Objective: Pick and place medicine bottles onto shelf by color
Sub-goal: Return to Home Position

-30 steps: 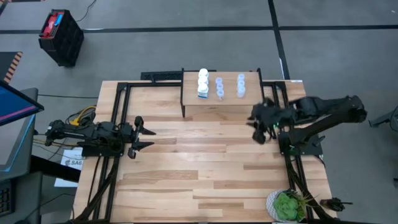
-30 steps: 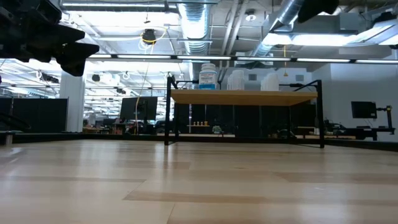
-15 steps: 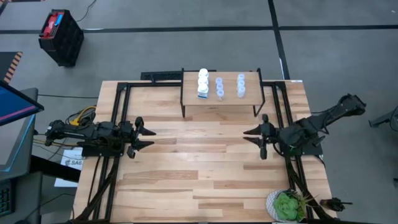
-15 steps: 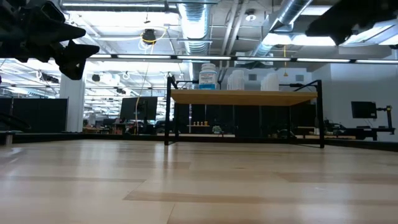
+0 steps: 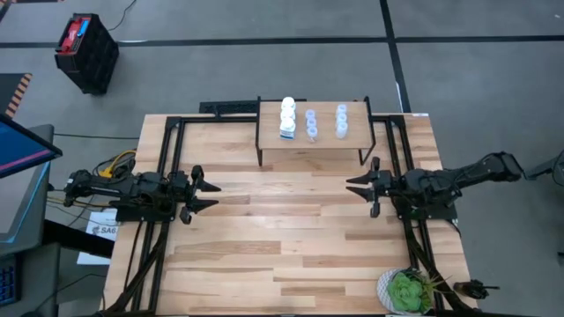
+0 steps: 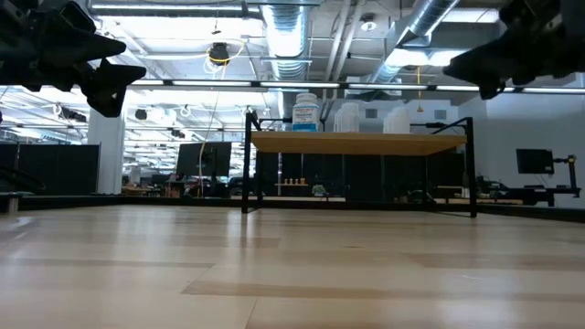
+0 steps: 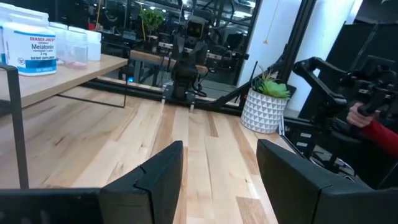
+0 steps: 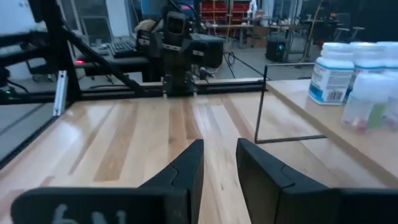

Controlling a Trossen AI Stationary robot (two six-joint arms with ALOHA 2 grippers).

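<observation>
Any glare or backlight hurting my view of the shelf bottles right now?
High view: even light, faint shadows; the bottles on the shelf, the left tool and the right tool all stand out. Low view: bright ceiling lights turn both tools into silhouettes, and the pale bottles nearly vanish against the lit background. Left wrist view: white bottle glare-free.

Potted plant (image 5: 407,291) at tbl (image 5: 282,238) corner; crate (image 5: 85,51) on floor.

Upright on the shelf (image 5: 308,151): white bottles (image 5: 287,118) beside pale-blue bottles (image 5: 311,123)
</observation>
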